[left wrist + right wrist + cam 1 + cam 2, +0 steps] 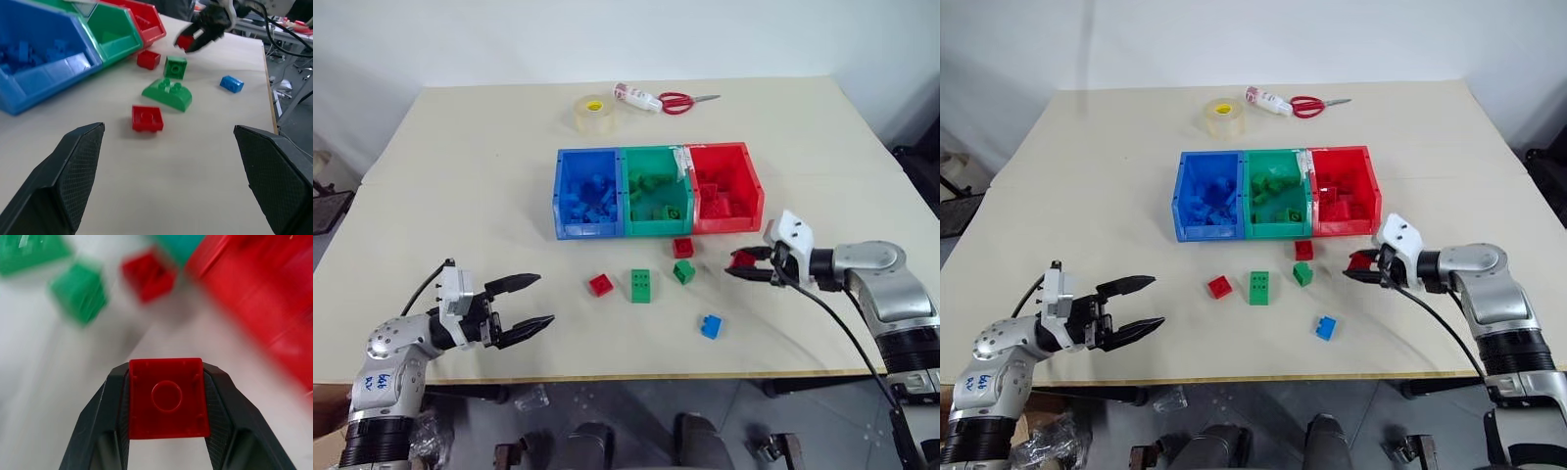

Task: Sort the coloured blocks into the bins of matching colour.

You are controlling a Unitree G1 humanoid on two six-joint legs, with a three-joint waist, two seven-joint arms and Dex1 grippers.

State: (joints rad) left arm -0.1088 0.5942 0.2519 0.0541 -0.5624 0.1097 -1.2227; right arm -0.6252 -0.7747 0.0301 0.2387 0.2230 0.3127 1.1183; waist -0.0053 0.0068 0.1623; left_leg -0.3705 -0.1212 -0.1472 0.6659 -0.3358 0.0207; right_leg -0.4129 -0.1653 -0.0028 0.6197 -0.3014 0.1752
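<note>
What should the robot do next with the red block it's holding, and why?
Probably carry it up over the red bin and let go. The right gripper is shut on a red block, held just above the table in front of that bin, so it still has to be lifted over the bin's front wall. The left gripper is open, far off.

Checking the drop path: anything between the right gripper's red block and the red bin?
Bare tabletop separates the red block in the right gripper from the red bin, seen in the left eye view.
</note>
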